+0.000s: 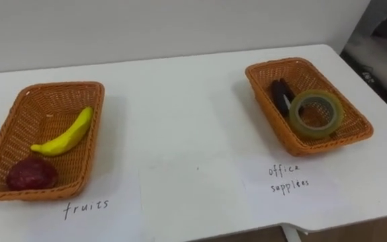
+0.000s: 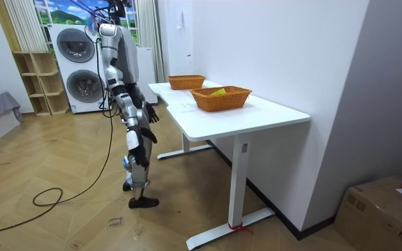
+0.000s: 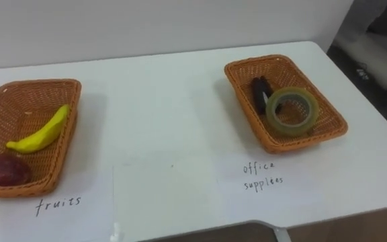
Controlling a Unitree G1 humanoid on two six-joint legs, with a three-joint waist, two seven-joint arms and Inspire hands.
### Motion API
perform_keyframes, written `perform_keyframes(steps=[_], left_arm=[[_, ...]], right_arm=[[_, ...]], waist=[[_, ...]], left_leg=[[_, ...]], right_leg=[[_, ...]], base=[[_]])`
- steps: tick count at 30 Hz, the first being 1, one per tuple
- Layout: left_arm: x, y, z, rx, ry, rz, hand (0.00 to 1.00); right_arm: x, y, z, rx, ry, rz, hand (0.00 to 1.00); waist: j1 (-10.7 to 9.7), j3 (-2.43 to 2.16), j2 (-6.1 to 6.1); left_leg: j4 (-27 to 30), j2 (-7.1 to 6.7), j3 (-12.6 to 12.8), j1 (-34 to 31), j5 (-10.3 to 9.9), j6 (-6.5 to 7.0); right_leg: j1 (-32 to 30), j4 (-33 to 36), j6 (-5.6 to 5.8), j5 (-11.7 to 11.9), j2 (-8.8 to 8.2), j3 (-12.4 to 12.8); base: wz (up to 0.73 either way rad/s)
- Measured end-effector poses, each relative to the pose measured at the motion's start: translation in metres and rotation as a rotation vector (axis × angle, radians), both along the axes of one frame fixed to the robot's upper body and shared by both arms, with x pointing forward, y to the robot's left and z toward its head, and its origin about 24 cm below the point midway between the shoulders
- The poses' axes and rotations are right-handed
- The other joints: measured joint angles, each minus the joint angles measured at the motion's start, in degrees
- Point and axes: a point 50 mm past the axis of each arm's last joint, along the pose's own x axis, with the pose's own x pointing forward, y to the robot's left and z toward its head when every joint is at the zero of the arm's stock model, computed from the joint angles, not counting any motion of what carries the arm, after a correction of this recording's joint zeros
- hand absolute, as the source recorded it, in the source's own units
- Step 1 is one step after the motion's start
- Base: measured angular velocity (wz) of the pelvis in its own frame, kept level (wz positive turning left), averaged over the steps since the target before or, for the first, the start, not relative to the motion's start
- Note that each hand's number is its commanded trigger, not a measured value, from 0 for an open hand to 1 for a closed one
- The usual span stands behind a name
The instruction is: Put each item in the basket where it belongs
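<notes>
On the white table (image 1: 180,101) a wicker basket (image 1: 66,87) at the left holds a yellow banana (image 1: 66,134) and a dark red fruit (image 1: 31,175). A paper label (image 1: 86,206) reading fruits lies in front of it. At the right a second wicker basket (image 1: 277,64) holds a roll of clear tape (image 1: 316,114) and a dark object (image 1: 281,93), with its office supplies label (image 1: 287,178) in front. In the room view I stand at the table's long side, my left hand (image 2: 150,114) hanging low beside my hip, fingers relaxed and holding nothing.
Bare tabletop lies between the two baskets. The table's front edge runs close below the labels. In the room view stacked washing machines (image 2: 75,63) and a wooden shelf (image 2: 37,84) stand behind me, and a cardboard box (image 2: 382,209) sits at the far right.
</notes>
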Motion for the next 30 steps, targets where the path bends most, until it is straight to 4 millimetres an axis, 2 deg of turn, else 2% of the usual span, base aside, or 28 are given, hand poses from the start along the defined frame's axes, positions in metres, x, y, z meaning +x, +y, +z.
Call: perform_keyframes(steps=[6, 14, 30], left_arm=[[0.001, -0.001, 0.000, 0.009, -0.013, -0.001, 0.00], [0.000, -0.001, 0.000, 0.013, -0.008, 0.001, 0.00], [-0.003, -0.002, 0.000, 0.032, -0.008, -0.001, 0.00]], right_arm=[[0.006, 0.013, -0.003, 0.061, 0.002, 0.164, 0.00], [0.010, 0.023, -0.005, 0.120, -0.010, 0.208, 0.00], [0.003, 0.025, -0.007, 0.166, 0.004, 0.219, 0.00]], waist=[[1.6, -0.07, 0.18], [1.7, 0.00, 0.22], [1.7, 0.17, -0.14]], left_leg=[[0.1, -0.04, -0.4, -0.2, 0.0, 0.00], [0.1, -0.05, -0.6, -0.1, 0.0, 0.00], [0.2, -0.07, -1.5, -0.1, 0.0, 0.00]], right_leg=[[0.0, -0.1, 0.00, 0.0, -0.10, -0.7], [0.6, -1.1, 0.03, 0.0, -0.12, -1.0], [1.4, -1.2, 0.04, 0.0, -0.26, -1.8]], base=[[0.02], [0.01], [0.01]])
